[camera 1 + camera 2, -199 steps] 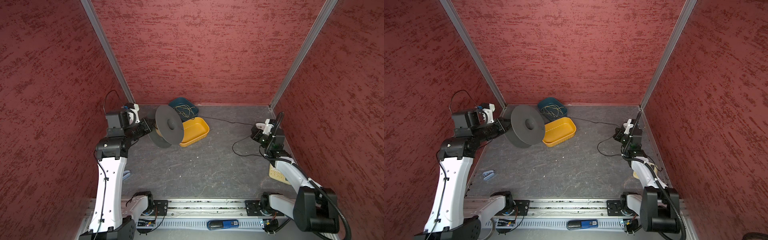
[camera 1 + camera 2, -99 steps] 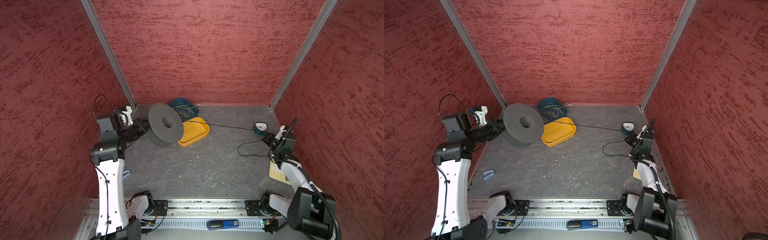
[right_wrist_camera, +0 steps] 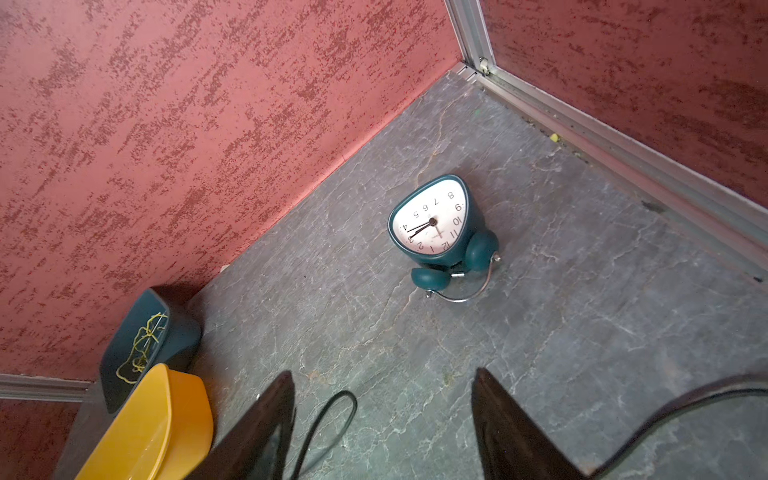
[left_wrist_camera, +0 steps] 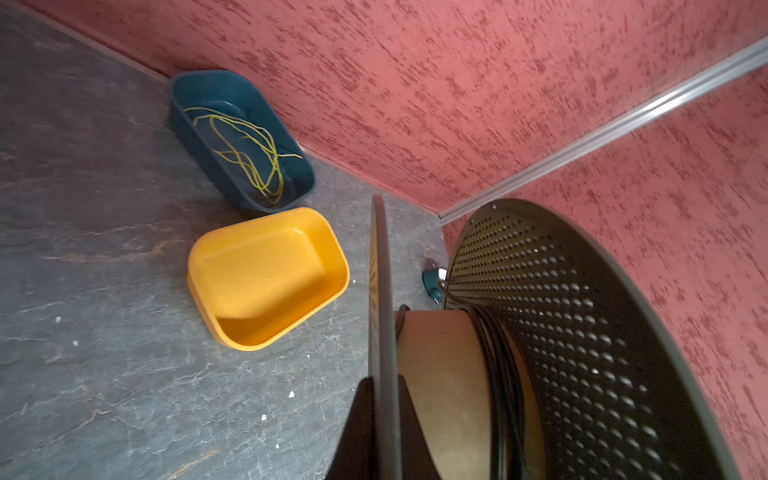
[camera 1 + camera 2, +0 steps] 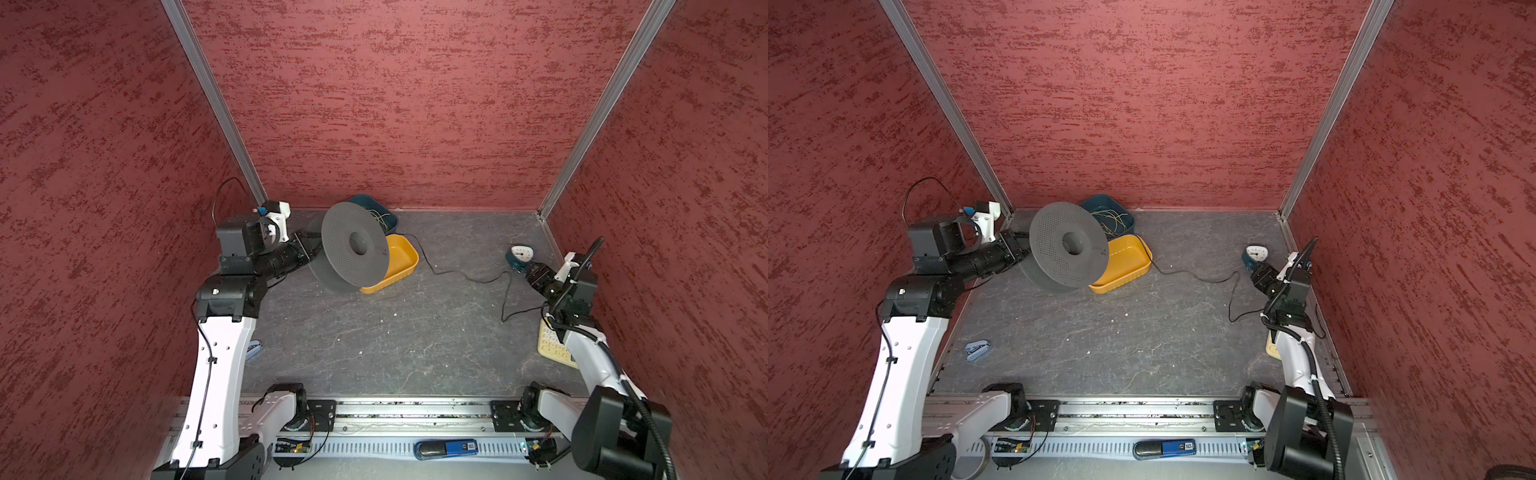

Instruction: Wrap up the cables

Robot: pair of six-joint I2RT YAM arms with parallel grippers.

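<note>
One limp, thin black cord [image 4: 505, 374] suits pinching at its slack; right gripper [image 3: 382, 374] gapes empty, left gripper [image 4: 382, 386] clamps grey perforated spool [image 4: 582, 332].

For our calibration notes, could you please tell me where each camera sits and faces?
Both top views: above the front rail, looking down toward the back wall; left arm, right arm, spool and black cord show.
Left wrist: looking along the left end effector, shut on the spool's flange, toward the yellow tray.
Right wrist: looking past the open right end effector toward the clock.
Shared: both wrist views show the yellow tray.
</note>
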